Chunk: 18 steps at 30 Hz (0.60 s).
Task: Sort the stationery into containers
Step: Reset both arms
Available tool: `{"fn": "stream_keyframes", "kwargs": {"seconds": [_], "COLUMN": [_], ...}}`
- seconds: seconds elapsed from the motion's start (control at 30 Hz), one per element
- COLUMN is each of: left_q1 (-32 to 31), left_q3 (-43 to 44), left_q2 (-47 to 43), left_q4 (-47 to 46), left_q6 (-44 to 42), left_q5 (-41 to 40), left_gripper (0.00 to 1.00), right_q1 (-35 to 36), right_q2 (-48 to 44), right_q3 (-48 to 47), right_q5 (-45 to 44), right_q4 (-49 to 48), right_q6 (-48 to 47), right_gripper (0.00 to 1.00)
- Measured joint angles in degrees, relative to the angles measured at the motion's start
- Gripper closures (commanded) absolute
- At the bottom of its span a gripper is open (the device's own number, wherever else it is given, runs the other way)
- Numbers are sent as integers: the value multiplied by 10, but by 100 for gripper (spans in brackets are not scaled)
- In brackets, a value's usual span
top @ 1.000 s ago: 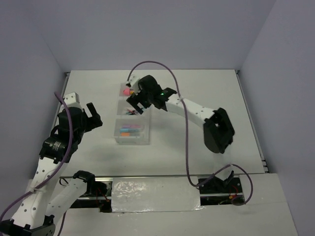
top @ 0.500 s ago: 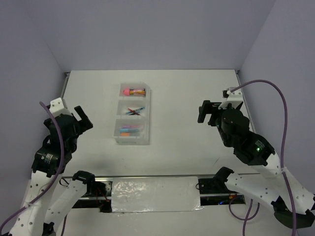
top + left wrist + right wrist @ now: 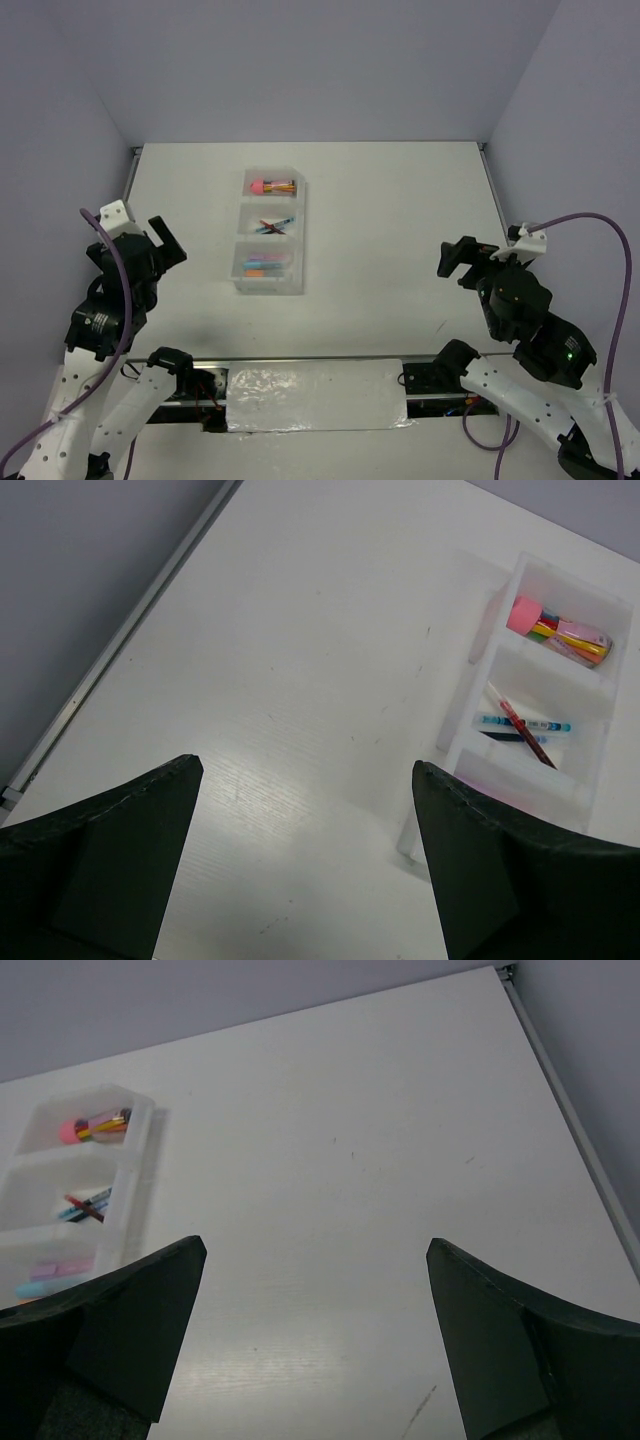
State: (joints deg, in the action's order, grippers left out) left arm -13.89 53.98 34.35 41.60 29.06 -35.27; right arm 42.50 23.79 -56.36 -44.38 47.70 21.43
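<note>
The translucent white tray (image 3: 300,232) lies left of the table's middle, its three compartments in a row. The far one holds stubby pink/orange tubes (image 3: 272,186), the middle one thin blue and red pens (image 3: 272,226), the near one pastel highlighters (image 3: 262,267). My left gripper (image 3: 165,243) is open and empty, left of the tray. My right gripper (image 3: 462,262) is open and empty, far right of it. The left wrist view shows the left gripper (image 3: 306,765) over bare table, with the tray (image 3: 480,650) to its right. The right wrist view shows the right gripper (image 3: 316,1243) and the tray (image 3: 140,1160) at the far left.
Grey walls close the table on three sides. A metal rail (image 3: 508,240) runs along the right edge and another (image 3: 110,660) along the left edge. A small dark scuff (image 3: 418,1410) marks the table near my right gripper.
My right arm has pulled back from the tray's far compartment to the near right side of the table. My left arm drew back slightly towards the near left.
</note>
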Motion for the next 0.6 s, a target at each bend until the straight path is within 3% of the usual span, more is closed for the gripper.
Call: {"fn": "stream_keyframes", "kwargs": {"seconds": [0.6], "left_q1": [0], "left_q3": [0], "left_q2": [-13], "left_q4": [0], "left_q6": [1], "left_q5": [-6], "left_gripper": [1], "right_q1": [0], "right_q2": [45], "right_q3": [10], "right_q5": [1], "right_q4": [12], "right_q6": [21], "right_gripper": [0]}}
